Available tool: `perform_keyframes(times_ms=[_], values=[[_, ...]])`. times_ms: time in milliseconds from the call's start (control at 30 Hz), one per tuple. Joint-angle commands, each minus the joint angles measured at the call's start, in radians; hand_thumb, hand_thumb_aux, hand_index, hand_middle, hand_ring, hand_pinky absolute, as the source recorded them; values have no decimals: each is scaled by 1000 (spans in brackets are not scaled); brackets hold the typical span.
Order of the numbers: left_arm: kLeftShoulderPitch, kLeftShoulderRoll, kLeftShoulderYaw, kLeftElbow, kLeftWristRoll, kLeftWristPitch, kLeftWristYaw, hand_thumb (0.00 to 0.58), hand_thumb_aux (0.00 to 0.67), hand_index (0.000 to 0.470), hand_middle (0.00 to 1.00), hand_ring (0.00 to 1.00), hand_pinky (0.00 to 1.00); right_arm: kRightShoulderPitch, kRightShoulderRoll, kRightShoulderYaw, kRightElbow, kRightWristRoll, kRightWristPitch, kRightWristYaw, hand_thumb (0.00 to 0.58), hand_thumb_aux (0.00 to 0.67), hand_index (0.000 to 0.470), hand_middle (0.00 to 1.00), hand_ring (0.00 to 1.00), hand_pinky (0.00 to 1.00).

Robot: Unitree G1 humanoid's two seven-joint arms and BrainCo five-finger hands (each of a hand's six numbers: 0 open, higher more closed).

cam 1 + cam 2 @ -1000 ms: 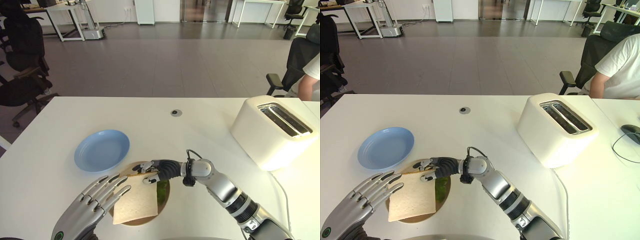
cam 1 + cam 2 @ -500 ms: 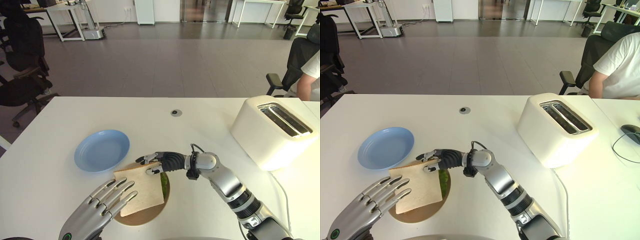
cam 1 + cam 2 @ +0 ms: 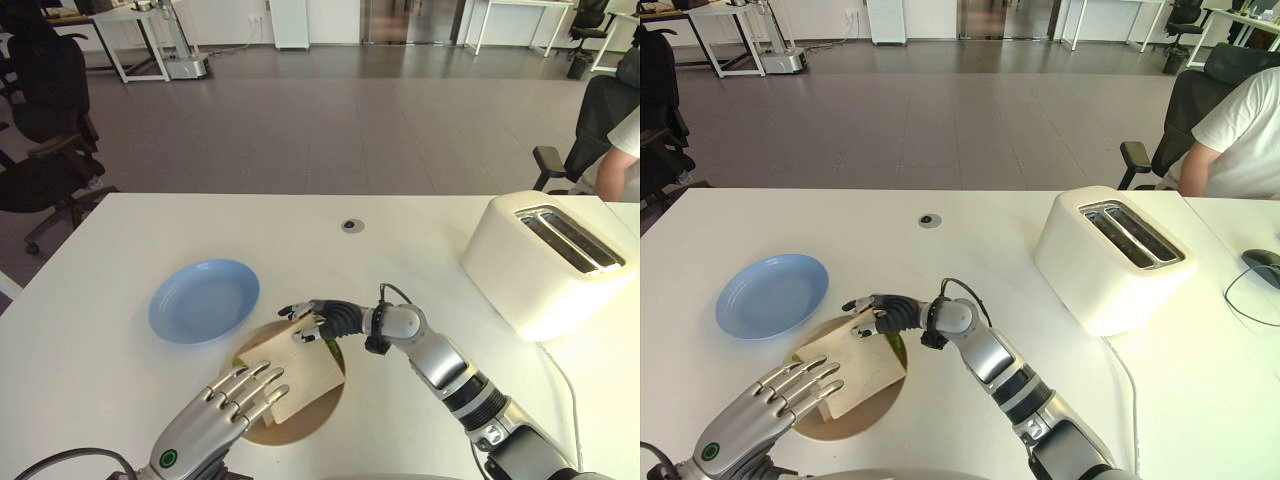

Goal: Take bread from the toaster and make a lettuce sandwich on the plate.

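Note:
A pale bread slice (image 3: pixel 298 374) lies on a round brown wooden plate (image 3: pixel 300 427) near the table's front edge. Green lettuce (image 3: pixel 896 345) peeks out from under its right side. My right hand (image 3: pixel 312 321) is at the slice's far corner, fingers curled and pinching that corner. My left hand (image 3: pixel 238 394) is at the near left, fingers stretched out flat, with its fingertips over the slice's near left edge. The white toaster (image 3: pixel 548 262) stands at the right, and no bread sticks out of its two slots.
An empty light blue plate (image 3: pixel 203 300) sits just left of and behind the wooden plate. A small round grommet (image 3: pixel 348 226) is set near the table's far edge. A white cable (image 3: pixel 566 392) runs along the table in front of the toaster. A mouse (image 3: pixel 1262 263) lies at the far right.
My right hand has shifted and turned the bread slice toward the back right of the wooden plate, over the lettuce. My left hand has moved down toward the slice's edge.

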Motion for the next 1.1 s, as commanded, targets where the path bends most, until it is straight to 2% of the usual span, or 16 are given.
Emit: perform_keyframes(times_ms=[33, 167, 200, 233, 267, 400, 467, 600, 767, 867, 900, 933, 967, 1000, 1033, 1100], values=[[19, 70, -60, 46, 91, 82, 28, 0, 0, 0, 0, 0, 0, 15, 28, 21, 0, -6, -8, 9, 580, 670, 470, 0, 0, 0], [26, 124, -102, 85, 66, 179, 16, 0, 0, 0, 0, 0, 0, 28, 34, 25, 3, -11, -10, 3, 580, 670, 470, 0, 0, 0], [28, 138, -117, 92, 36, 195, 1, 0, 0, 0, 0, 0, 0, 29, 35, 25, 4, -15, -11, -1, 579, 649, 455, 0, 0, 0], [32, 149, -130, 89, 4, 208, -14, 0, 0, 0, 0, 0, 0, 28, 37, 21, 6, -20, -14, -8, 517, 449, 315, 0, 0, 0], [37, 161, -143, 81, -25, 221, -29, 0, 0, 0, 0, 0, 0, 25, 38, 15, 8, -25, -18, -15, 0, 0, 0, 0, 0, 0], [53, 210, -194, 64, -101, 278, -95, 0, 0, 0, 0, 0, 0, 5, 43, -61, -16, -14, -42, -59, 0, 0, 0, 0, 0, 0], [56, 230, -217, 59, -124, 303, -115, 0, 0, 0, 0, 0, 0, 0, 25, -108, -40, -50, -99, -127, 0, 0, 0, 0, 0, 0], [41, 263, -258, 41, -189, 342, -147, 0, 0, 0, 0, 0, 0, 61, -65, -220, -224, -65, -196, -175, 0, 0, 0, 0, 0, 0], [-2, 272, -265, 32, -283, 377, -132, 0, 0, 0, 0, 0, 0, 153, -265, -341, -497, -4, -255, -53, 0, 0, 0, 0, 0, 0], [-23, 256, -239, -12, -366, 380, -107, 0, 0, 0, 0, 0, 0, 226, -439, -404, -567, 34, -361, 79, 0, 0, 0, 0, 0, 0], [-26, 251, -227, -42, -445, 379, -104, 0, 0, 0, 0, 0, 0, 272, -506, -414, -580, 33, -409, 128, 0, 0, 0, 373, 373, 373], [-20, 259, -213, -84, -561, 355, -94, 0, 0, 0, 0, 0, 0, 332, -588, -414, -586, 4, -472, 177, 100, 60, 42, 1000, 1000, 1000], [-5, 274, -216, -122, -708, 328, -90, 136, 84, 59, 569, 569, 569, 380, -643, -416, -586, -21, -509, 206, 521, 457, 321, 1000, 1000, 1000], [19, 300, -208, -150, -852, 300, -92, 285, 192, 135, 890, 890, 890, 420, -677, -412, -586, -47, -534, 219, 580, 670, 470, 1000, 1000, 1000], [42, 321, -179, -159, -947, 279, -105, 580, 670, 470, 1000, 1000, 1000, 447, -695, -398, -580, -71, -565, 223, 580, 670, 470, 1000, 1000, 1000], [79, 365, -71, -50, -1003, 217, -148, 580, 670, 470, 1000, 1000, 1000, 479, -691, -354, -570, -128, -613, 209, 580, 670, 470, 1000, 1000, 1000]])
